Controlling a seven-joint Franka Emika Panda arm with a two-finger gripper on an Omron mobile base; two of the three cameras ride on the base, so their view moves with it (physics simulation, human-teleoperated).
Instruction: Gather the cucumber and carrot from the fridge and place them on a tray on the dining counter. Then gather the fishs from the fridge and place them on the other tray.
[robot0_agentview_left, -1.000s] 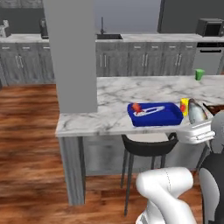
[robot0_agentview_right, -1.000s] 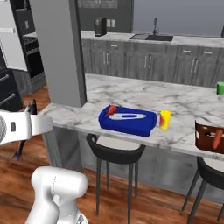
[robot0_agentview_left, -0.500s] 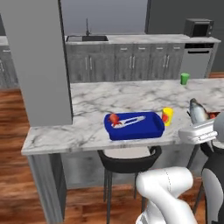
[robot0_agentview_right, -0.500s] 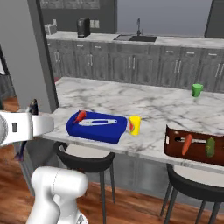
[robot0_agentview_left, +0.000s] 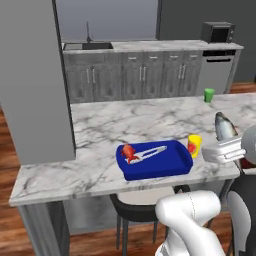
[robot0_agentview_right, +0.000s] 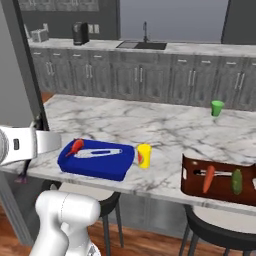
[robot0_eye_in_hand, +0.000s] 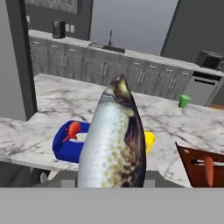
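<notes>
Hand view: a silver-grey fish stands upright in the gripper, whose jaws are closed on its lower body. Left base view: the same fish rises from the gripper at the right, above the marble counter. On the counter lies a blue tray holding a red fish at its left end, beside a pale utensil. A yellow cup stands just beside the tray. Right base view: a brown tray holds a carrot and a cucumber. A green cup stands well apart, farther back.
</notes>
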